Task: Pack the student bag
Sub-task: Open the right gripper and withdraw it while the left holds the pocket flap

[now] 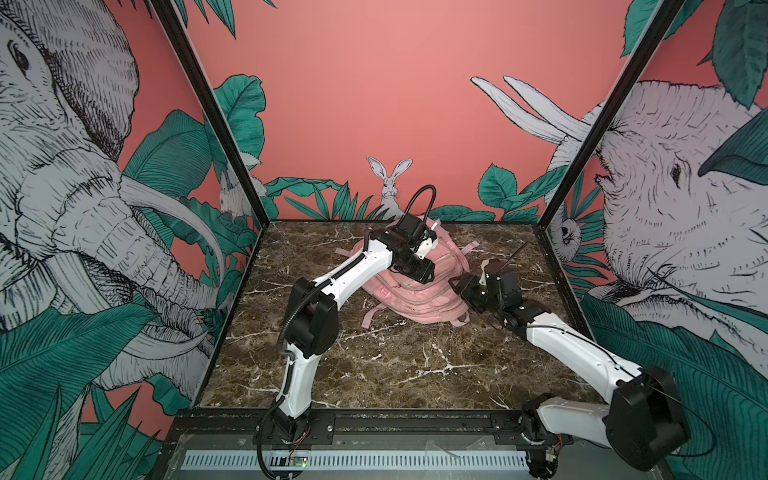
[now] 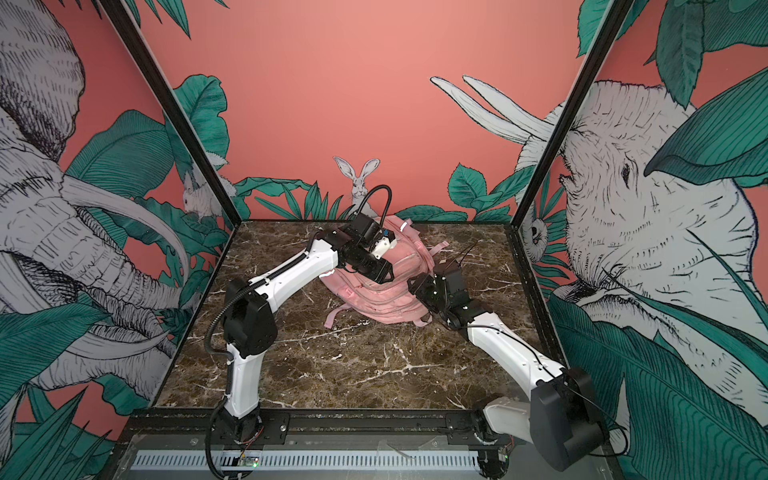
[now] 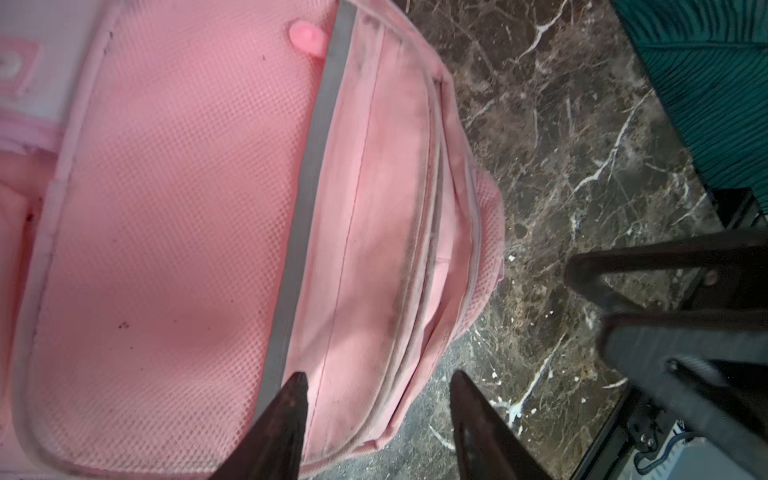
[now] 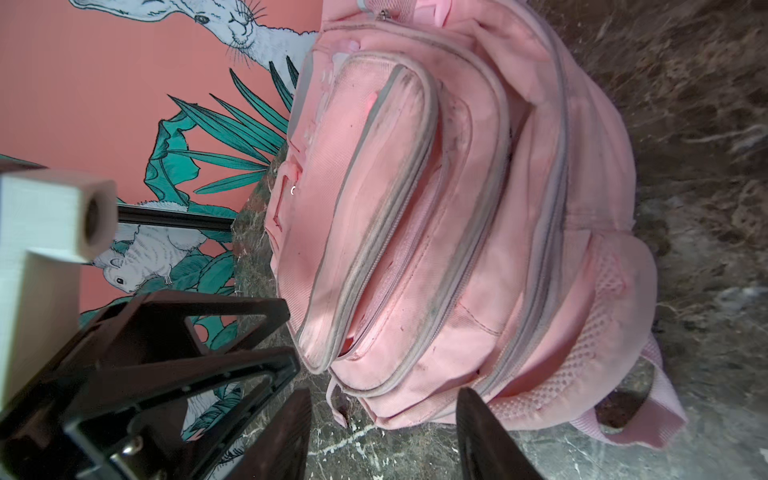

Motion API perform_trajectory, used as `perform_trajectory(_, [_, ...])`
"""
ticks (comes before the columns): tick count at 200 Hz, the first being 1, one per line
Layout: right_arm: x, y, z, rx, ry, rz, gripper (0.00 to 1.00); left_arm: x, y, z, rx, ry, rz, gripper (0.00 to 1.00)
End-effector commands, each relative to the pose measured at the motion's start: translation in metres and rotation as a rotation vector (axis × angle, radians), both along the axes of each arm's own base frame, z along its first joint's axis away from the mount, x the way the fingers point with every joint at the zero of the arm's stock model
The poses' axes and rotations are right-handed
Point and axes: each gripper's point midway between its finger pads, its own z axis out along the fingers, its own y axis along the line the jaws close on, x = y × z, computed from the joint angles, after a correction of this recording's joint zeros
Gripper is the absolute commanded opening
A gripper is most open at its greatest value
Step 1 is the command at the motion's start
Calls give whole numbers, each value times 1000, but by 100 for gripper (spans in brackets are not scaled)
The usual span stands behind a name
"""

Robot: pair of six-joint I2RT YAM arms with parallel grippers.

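Observation:
The student bag (image 1: 415, 301) (image 2: 386, 305) is a pink fabric backpack lying on the marble table, pockets up, near the back middle in both top views. My left gripper (image 1: 422, 272) (image 2: 384, 276) hovers over its upper front. In the left wrist view this left gripper (image 3: 378, 378) is open over the bag's (image 3: 166, 208) mesh pocket and grey strip, holding nothing. My right gripper (image 1: 459, 286) (image 2: 413, 286) sits just off the bag's right side. Seen from the right wrist, the right gripper (image 4: 384, 395) is open, with the bag's (image 4: 457, 208) lower corner just beyond its tips.
The brown marble table (image 1: 374, 374) (image 2: 332, 365) is boxed in by printed walls on three sides, with a black rail along the front. Pink straps (image 1: 372, 318) trail from the bag onto the table. The two grippers stand close together over the bag's right half.

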Motion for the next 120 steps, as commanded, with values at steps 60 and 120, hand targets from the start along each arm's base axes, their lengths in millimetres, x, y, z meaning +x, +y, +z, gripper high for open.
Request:
perform_trajectory(60, [-6, 54, 9, -116, -67, 216, 44, 59, 116, 8, -42, -45, 405, 56])
perform_trajectory(120, [-4, 98, 12, -177, -76, 320, 45, 78, 88, -11, -276, 131, 405, 59])
